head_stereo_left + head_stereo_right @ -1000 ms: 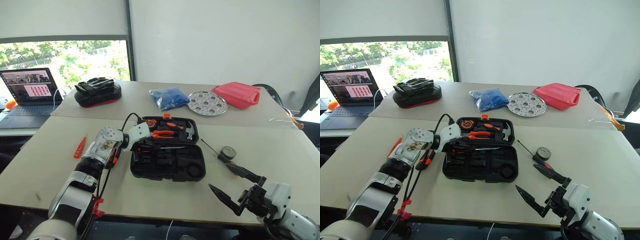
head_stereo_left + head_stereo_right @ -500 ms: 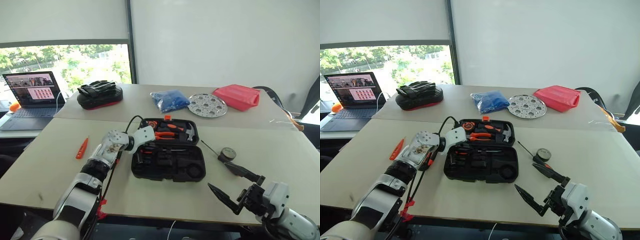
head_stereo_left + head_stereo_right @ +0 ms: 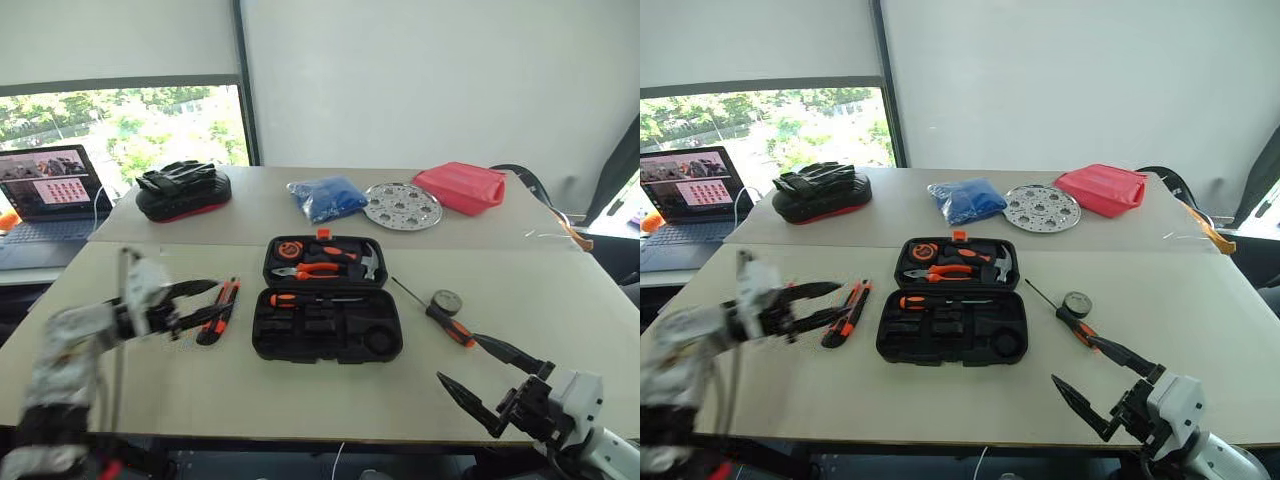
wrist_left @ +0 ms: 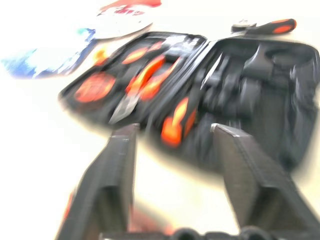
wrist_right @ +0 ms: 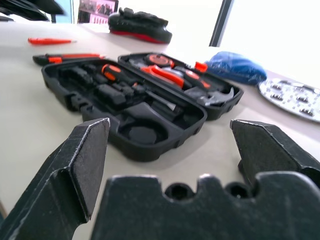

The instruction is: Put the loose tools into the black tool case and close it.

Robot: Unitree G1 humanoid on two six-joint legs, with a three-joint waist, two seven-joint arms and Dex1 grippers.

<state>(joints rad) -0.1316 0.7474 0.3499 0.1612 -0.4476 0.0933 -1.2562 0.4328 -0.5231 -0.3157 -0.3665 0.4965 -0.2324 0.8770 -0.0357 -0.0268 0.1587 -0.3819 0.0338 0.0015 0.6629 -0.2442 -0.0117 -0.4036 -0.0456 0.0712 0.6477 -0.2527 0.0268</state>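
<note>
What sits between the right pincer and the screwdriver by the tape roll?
Nothing visible. The right pincer hovers open near the table's front edge, and only bare table lies between it and the screwdriver beside the tape roll. From there to the open black tool case the surface also looks clear.

matt black moulded-plastic tool case [image 3: 327, 325], shiny perforated metal disc [image 3: 402, 205], smooth pale tabletop [image 3: 560, 300]
</note>
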